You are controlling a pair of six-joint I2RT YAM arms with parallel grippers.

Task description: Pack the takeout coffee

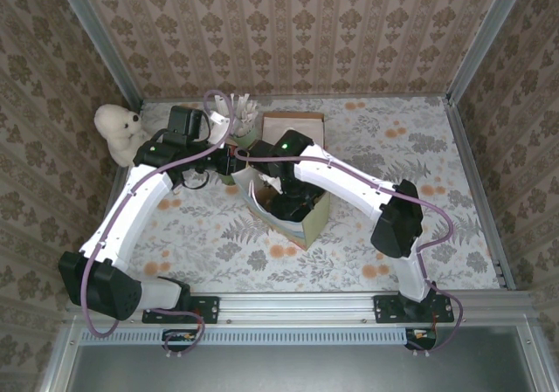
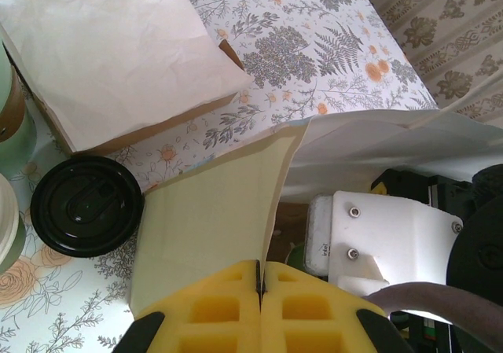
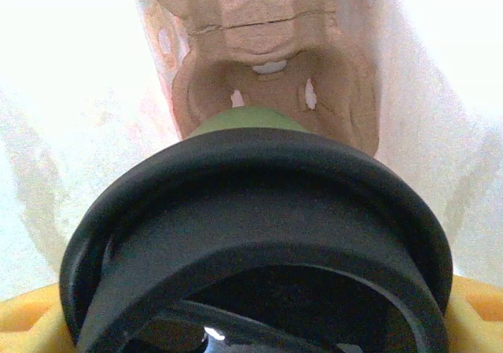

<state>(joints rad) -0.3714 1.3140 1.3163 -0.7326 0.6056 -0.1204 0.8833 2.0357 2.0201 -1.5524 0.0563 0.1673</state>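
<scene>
The takeout coffee [image 3: 259,235], a dark green cup under a black lid, sits between the yellow pads [image 3: 31,318] of my right gripper [image 3: 255,325], which is shut on it. It hangs inside the white paper bag [image 1: 307,226], just above a brown pulp cup carrier [image 3: 271,46] at the bag's bottom. My left gripper [image 2: 261,273] is shut on the bag's cream flap [image 2: 212,219] and holds the mouth apart. In the top view the right gripper [image 1: 288,202] reaches down into the bag, and the left gripper [image 1: 232,161] is at its far-left rim.
A second black-lidded cup [image 2: 86,205] stands on the table left of the bag. A white sheet on a brown board [image 2: 110,54] lies behind it. The holder of white sticks [image 1: 238,113] and a plush bear [image 1: 116,130] stand at the back left.
</scene>
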